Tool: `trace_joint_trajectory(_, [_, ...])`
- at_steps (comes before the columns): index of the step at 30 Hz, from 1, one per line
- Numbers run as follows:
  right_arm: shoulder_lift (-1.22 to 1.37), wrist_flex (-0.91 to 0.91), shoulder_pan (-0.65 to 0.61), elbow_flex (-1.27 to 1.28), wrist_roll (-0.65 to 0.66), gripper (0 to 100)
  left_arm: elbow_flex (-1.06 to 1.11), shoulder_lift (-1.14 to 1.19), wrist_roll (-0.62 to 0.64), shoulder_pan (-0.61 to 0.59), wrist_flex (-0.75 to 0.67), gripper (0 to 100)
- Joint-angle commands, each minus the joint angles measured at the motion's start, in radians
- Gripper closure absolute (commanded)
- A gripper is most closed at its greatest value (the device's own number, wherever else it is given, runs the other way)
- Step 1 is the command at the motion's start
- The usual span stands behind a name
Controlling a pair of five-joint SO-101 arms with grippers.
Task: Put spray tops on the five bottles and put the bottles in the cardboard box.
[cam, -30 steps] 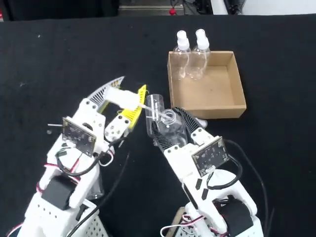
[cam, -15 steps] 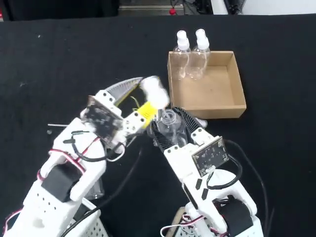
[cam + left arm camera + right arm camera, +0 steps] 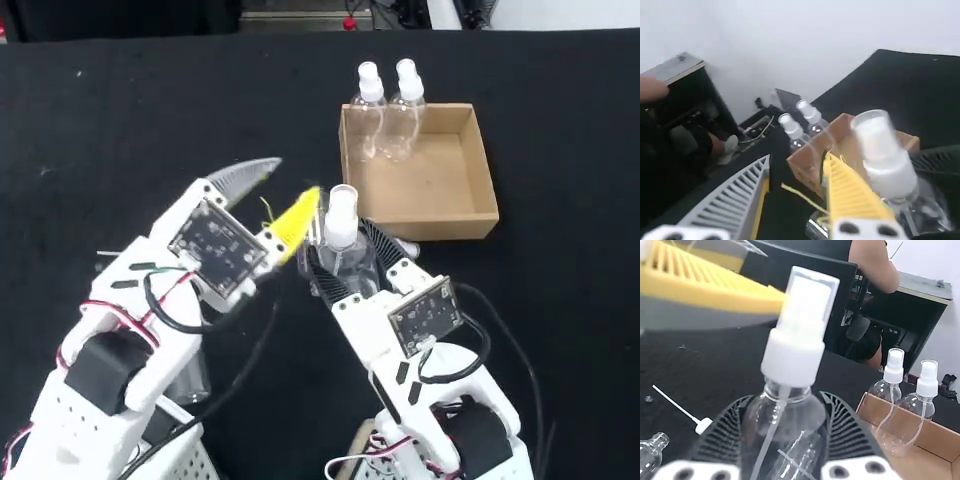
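Observation:
My right gripper (image 3: 338, 245) is shut on a clear bottle (image 3: 347, 268) that stands upright just in front of the cardboard box (image 3: 470, 215). A white spray top (image 3: 342, 212) sits on the bottle's neck, its tube hanging inside (image 3: 771, 432). My left gripper (image 3: 295, 177) is open, with its yellow finger (image 3: 293, 218) close beside the spray top and nothing held. Two capped bottles (image 3: 385, 115) stand in the box's far left corner. The left wrist view shows the spray top (image 3: 884, 152) right next to the yellow finger (image 3: 850, 197).
A loose spray top with a long tube (image 3: 692, 421) lies on the black table, next to a bare bottle neck (image 3: 652, 445). Another clear bottle (image 3: 192, 378) shows partly under the left arm. The box's near and right parts hold nothing.
The left gripper carried the spray top to the bottle in the right gripper, set it on the neck and let go. It is now open beside it.

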Motion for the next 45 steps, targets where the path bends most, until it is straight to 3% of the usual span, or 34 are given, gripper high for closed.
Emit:
trace_joint_trajectory(1, [-0.104,0.002,-0.008,-0.042,-0.008,98.8,-0.09,-0.011,-0.006,-0.054,-0.002,83])
trace_joint_trajectory(4, [-0.104,0.002,-0.008,-0.042,-0.008,98.8,-0.163,0.0,-0.002,-0.059,-0.002,83])
trace_joint_trajectory(10, [-0.104,0.002,-0.008,-0.042,-0.008,98.8,-0.291,0.133,0.152,-0.056,0.006,83])
trace_joint_trajectory(14, [-0.104,0.002,-0.008,-0.03,-0.008,98.8,-0.329,0.238,0.147,-0.001,0.034,83])
trace_joint_trajectory(21, [-0.104,-0.006,-0.008,-0.005,-0.008,98.8,-0.43,0.213,0.149,0.077,0.126,83])
trace_joint_trajectory(36, [-0.104,-0.006,-0.008,-0.004,-0.008,98.8,-0.384,0.112,0.147,0.081,0.299,83])
trace_joint_trajectory(45, [-0.104,-0.005,-0.003,-0.004,-0.008,98.8,-0.438,0.091,0.147,0.041,0.304,83])
